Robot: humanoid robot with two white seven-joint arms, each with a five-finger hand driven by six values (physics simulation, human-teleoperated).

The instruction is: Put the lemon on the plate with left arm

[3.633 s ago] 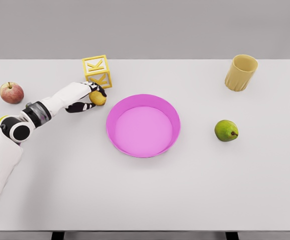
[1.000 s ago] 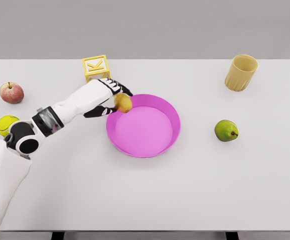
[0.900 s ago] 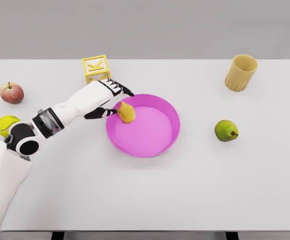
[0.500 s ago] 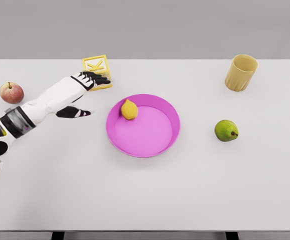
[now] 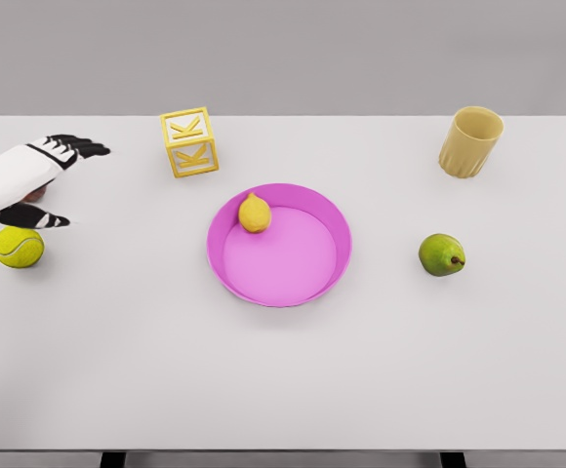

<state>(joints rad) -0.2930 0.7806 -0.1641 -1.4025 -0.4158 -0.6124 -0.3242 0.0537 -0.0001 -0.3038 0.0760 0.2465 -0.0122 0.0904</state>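
The lemon (image 5: 255, 213) lies in the pink plate (image 5: 334, 255), on its floor against the far-left part of the rim, stem end up. The plate sits near the middle of the white table (image 5: 283, 390).

The left hand (image 5: 24, 178) is over the table's left edge, toward the far-left corner, well apart from the plate. Its dark-tipped fingers (image 5: 80, 146) are stretched out and spread, the thumb held apart lower down, and they hold nothing. Something dark red shows just under the palm; it may be a fruit, but the hand covers nearly all of it. The right arm does not show.

A tennis ball (image 5: 19, 247) rests near the left edge, just beneath the hand's thumb. A yellow letter block (image 5: 190, 141) stands toward the far edge, left of the middle, between the hand and the plate but farther back than both. A tan cup (image 5: 470, 141) stands upright near the far-right corner. A green pear (image 5: 441, 254) lies toward the right edge, level with the plate and apart from its rim.
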